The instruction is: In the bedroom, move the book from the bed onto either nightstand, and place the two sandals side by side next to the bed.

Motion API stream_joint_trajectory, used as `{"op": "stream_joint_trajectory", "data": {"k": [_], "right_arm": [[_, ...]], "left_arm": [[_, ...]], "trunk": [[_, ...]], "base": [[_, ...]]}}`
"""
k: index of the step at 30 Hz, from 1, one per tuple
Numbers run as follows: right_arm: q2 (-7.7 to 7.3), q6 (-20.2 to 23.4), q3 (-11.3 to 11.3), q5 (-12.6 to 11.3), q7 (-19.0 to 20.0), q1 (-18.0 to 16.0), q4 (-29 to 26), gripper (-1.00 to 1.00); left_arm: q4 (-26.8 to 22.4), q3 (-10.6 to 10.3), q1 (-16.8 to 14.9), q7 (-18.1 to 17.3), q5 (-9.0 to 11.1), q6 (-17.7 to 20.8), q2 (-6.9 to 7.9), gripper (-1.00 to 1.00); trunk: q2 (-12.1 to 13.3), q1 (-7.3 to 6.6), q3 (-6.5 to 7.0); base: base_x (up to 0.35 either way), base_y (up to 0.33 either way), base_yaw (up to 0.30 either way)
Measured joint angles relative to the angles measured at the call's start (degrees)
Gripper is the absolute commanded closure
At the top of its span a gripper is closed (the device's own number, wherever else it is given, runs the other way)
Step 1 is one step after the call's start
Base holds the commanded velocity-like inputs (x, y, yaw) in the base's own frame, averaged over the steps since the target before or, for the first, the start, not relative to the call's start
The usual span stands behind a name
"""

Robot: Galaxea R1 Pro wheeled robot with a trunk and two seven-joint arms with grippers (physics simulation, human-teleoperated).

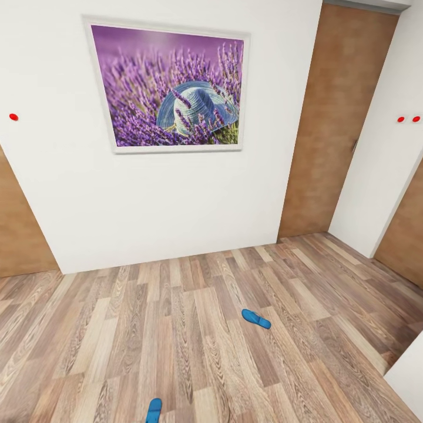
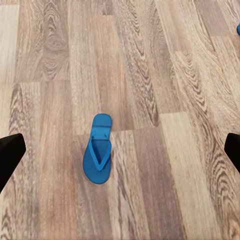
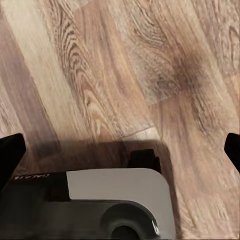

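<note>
Nearest sandal (image 1: 154, 410) is lying flat on the plank floor (image 1: 176, 341) at the head view's bottom edge, second sandal (image 1: 256, 318) well apart, farther right. Left gripper (image 2: 120, 150) is hovering above one sandal (image 2: 98, 148), fingers spread wide. Right gripper (image 3: 120, 150) is also spread, over the robot's grey base (image 3: 115, 200). Lavender picture (image 1: 170, 88) is hanging on the white wall.

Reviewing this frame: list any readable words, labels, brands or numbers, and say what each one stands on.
No text can be read with certainty.
Robot base: faint light lettering on its dark part in the right wrist view, too small and blurred to read.
Framed picture on the wall: lavender and a hat, no lettering.
Two blue sandals on the wood floor: no visible brand or label.
Red dots on the walls: no markings.
</note>
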Motion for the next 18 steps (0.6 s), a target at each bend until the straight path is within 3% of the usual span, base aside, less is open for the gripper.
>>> {"op": "stream_joint_trajectory", "data": {"k": [2, 5, 10, 14, 18], "right_arm": [[-1.22, 4.2, -0.1, -2.3, 4.3, 0.0, -1.9, -1.0], [-3.36, 12.3, -0.3, -5.6, 14.6, 0.0, -7.7, -1.0], [-5.18, 17.2, -0.5, -7.0, 23.4, 0.0, -14.9, -1.0], [-5.66, 19.1, -0.7, -7.6, 25.3, 0.0, -18.3, -1.0], [-7.61, 22.0, -1.7, -10.3, 26.0, 0.0, -20.8, -1.0]], "left_arm": [[0.0, 0.0, 0.0, 0.0, 0.0, 0.0, 0.0, -1.0], [0.0, 0.0, 0.0, 0.0, 0.0, 0.0, 0.07, -1.0], [0.0, 0.1, 0.0, 0.0, 0.0, 0.0, 0.19, -1.0], [0.0, 0.0, 0.0, 0.0, -0.1, 0.0, 0.21, -1.0], [0.0, 0.1, 0.0, 0.0, -0.1, -0.1, 0.31, -1.0]], "trunk": [[0.0, 0.0, 0.0], [0.0, 0.0, 0.0], [0.0, 0.0, 0.0], [0.0, 0.0, 0.0], [0.0, 0.0, 0.0]], "base": [[0.0, 0.0, 0.0], [0.0, 0.0, 0.0], [0.0, 0.0, 0.0], [0.0, 0.0, 0.0], [0.0, 0.0, 0.0]]}}
